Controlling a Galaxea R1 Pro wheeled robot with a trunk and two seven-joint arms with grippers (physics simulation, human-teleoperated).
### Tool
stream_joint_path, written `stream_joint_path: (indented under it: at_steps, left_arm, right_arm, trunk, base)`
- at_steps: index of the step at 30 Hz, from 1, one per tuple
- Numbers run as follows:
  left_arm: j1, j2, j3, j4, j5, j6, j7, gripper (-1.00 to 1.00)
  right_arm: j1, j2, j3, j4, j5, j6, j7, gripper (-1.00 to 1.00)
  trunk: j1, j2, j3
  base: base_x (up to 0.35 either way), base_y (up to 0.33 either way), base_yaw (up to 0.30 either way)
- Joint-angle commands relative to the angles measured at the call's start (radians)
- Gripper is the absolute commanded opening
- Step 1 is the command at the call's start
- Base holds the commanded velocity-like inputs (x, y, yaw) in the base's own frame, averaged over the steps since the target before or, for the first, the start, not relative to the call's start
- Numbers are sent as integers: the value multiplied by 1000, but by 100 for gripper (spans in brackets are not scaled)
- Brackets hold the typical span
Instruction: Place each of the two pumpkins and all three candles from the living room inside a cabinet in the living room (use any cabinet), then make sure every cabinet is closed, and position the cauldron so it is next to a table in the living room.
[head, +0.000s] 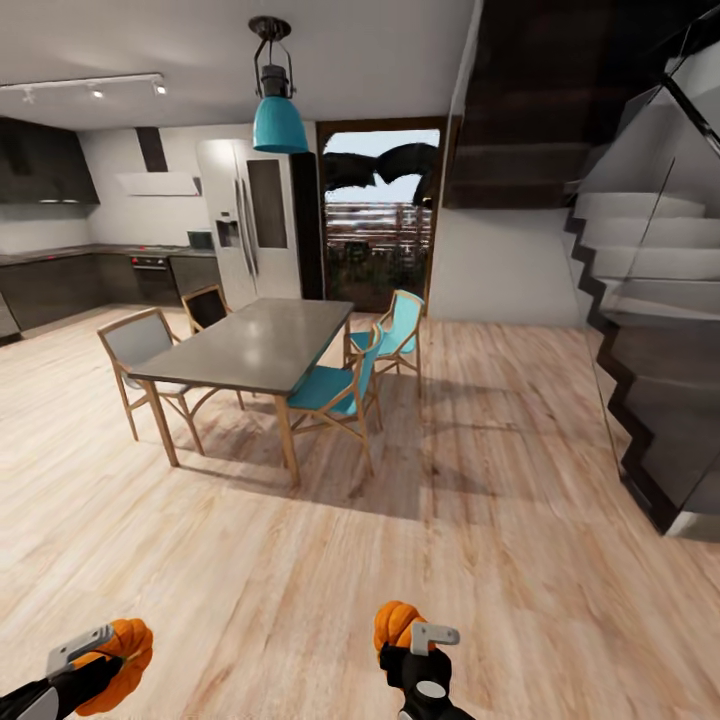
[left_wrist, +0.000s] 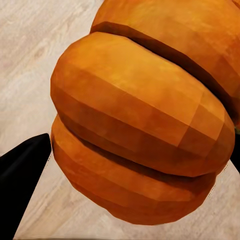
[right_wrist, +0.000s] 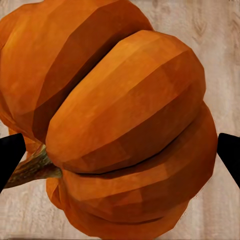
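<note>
Pumpkins (head: 125, 650) (head: 398, 622) sit clamped in both end effectors.

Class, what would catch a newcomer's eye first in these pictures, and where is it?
Two orange pumpkins, one held in the left gripper and one in the right gripper, low in the head view. Beyond them a grey table with teal chairs stands on the wood floor, under a teal lamp.

Two pumpkins (head: 125, 650) (head: 396, 625), one table (head: 255, 345), four chairs (head: 335, 390), one pendant lamp (head: 278, 120)

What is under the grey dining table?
Under the table: its wooden legs, bare wood floor in shadow, and parts of the chairs. The tabletop hides the far floor.
</note>
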Motion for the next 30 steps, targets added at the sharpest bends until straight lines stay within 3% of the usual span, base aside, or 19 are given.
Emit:
stream_joint_path:
  at_steps: [1,19,30]
  left_arm:
    - [-1,1,-1,-1,6,4,-2,-100]
    - [-1,1,-1,0,7,3,-2,-100]
    - [-1,1,-1,0,7,3,-2,-100]
  right_arm:
    - [-2,-1,8,-1,-8,-4,-7,-100]
    - [-2,1,8,11,-8,-5,-7,-100]
    - [-2,1,8,11,-8,-5,-7,-100]
  trunk:
    - [0,-1,-1]
    - [0,-1,-1]
    - [0,-1,-1]
  base:
    - [0,0,282]
    - [0,9,282]
    - [0,248,282]
